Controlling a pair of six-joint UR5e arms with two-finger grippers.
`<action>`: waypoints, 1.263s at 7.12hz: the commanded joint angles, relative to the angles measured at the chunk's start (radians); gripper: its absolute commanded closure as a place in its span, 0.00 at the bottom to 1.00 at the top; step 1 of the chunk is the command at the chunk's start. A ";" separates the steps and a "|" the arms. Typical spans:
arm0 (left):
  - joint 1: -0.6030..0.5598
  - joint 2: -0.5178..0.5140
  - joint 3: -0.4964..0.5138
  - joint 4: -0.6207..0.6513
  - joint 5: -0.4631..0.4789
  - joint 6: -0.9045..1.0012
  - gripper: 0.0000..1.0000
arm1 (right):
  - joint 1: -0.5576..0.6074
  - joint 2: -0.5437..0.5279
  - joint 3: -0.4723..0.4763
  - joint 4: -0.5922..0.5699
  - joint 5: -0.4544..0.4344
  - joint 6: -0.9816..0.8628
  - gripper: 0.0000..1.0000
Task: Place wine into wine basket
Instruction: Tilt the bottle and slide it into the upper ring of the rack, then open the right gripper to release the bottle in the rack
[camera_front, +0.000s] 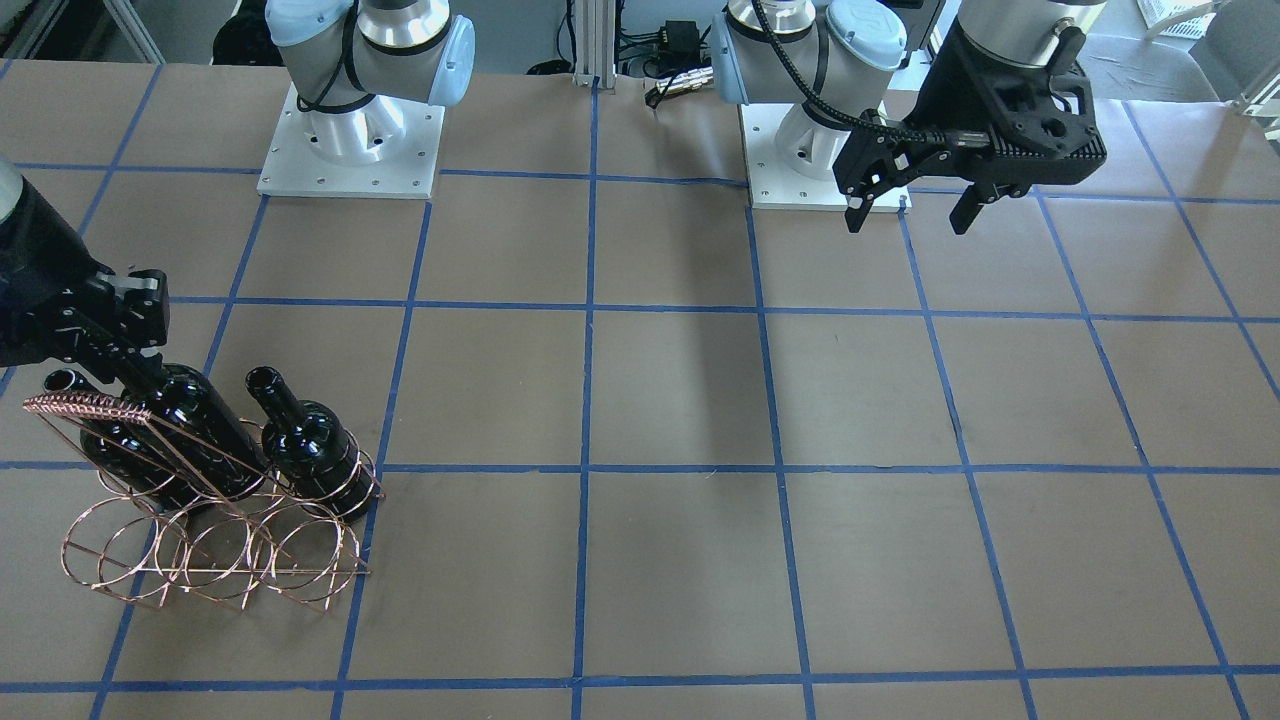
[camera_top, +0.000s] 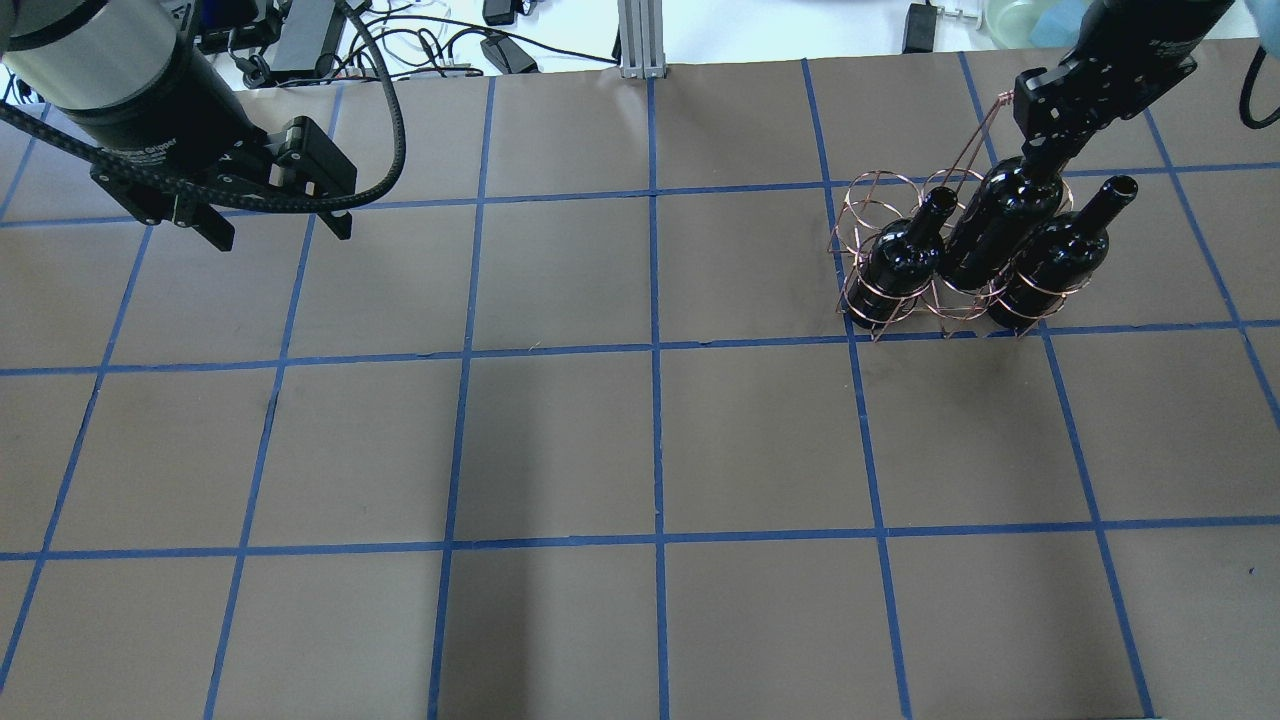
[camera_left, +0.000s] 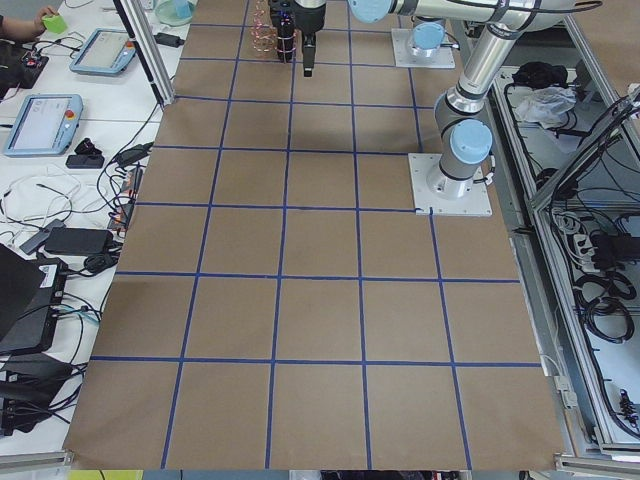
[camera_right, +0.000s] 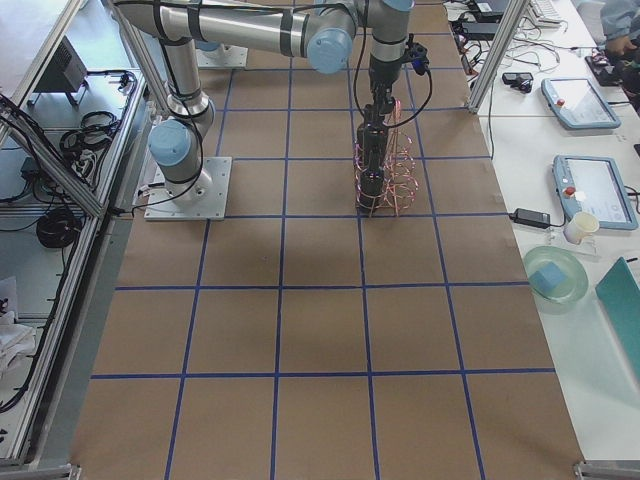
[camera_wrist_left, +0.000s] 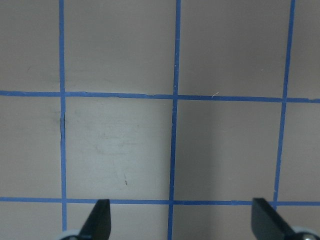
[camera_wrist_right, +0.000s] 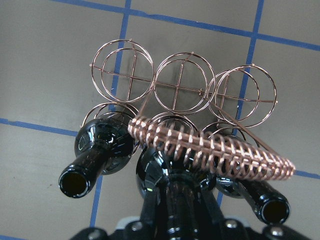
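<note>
The copper wire wine basket (camera_top: 868, 205) stands at the table's far right, at the left in the front view (camera_front: 215, 555). Three glossy black wine bottles stand tilted in its rings. My right gripper (camera_top: 1043, 140) is shut on the neck of the middle bottle (camera_top: 1000, 225), which sits in the middle ring (camera_front: 190, 430). The outer bottles (camera_top: 905, 255) (camera_top: 1052, 262) stand free on either side. The right wrist view shows the braided handle (camera_wrist_right: 215, 145) across the middle bottle (camera_wrist_right: 167, 195). My left gripper (camera_top: 275, 225) is open and empty, far off at the left (camera_front: 905, 210).
The brown table (camera_top: 650, 450) has a grid of blue tape. The arm bases (camera_front: 350, 140) stand at the robot's edge. Cables and boxes (camera_top: 440, 40) lie beyond the far edge. The left wrist view shows only bare table (camera_wrist_left: 175, 125) between the fingertips (camera_wrist_left: 100, 215).
</note>
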 joint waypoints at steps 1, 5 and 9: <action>0.000 0.001 -0.001 -0.002 0.008 0.013 0.00 | 0.000 0.030 0.038 -0.042 0.001 0.001 0.79; 0.008 -0.001 -0.001 -0.002 0.008 0.015 0.00 | 0.005 0.030 0.081 -0.137 -0.001 -0.005 0.09; 0.012 0.001 -0.001 -0.002 0.010 0.015 0.00 | 0.052 -0.156 0.011 -0.019 -0.016 0.013 0.00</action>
